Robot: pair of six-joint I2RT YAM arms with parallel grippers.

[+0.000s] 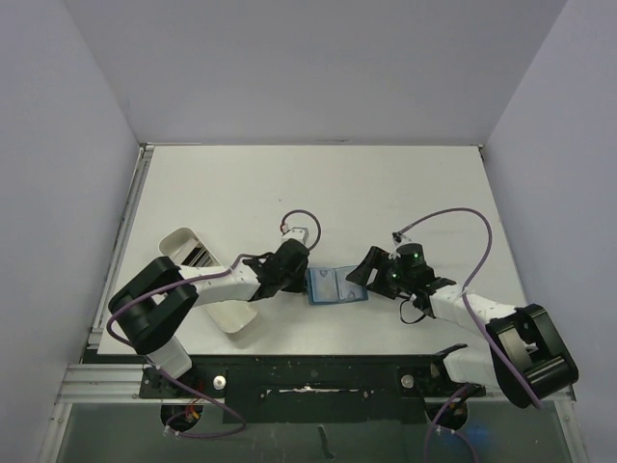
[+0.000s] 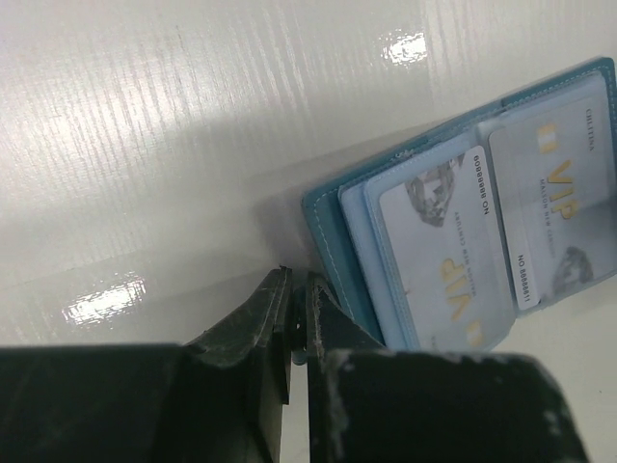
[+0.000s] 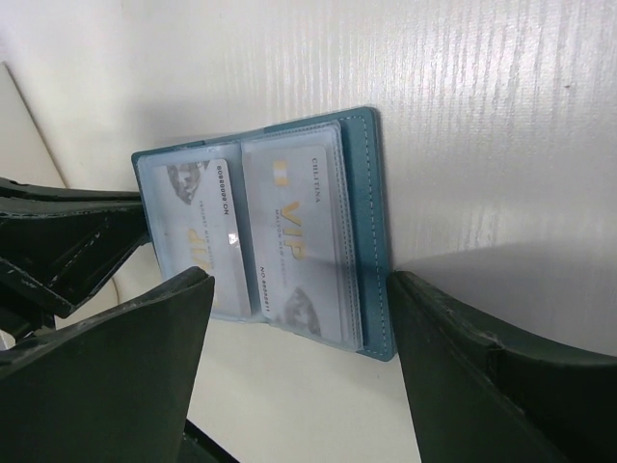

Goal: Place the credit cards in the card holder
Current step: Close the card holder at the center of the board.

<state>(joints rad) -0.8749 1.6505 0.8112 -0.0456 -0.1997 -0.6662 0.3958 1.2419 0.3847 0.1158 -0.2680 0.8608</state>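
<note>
Right wrist, teal card holder (image 3: pixel 374 222) open, credit cards (image 3: pixel 294 241) inside

card holder (image 1: pixel 337 286) flanked by left tool (image 1: pixel 305 278) and right tool (image 1: pixel 359 277), room over the far table (image 1: pixel 289 183)

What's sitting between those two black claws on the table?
An open teal wallet, cards showing inside, lies between the left gripper and the right gripper. The overhead view shows it best.
</note>
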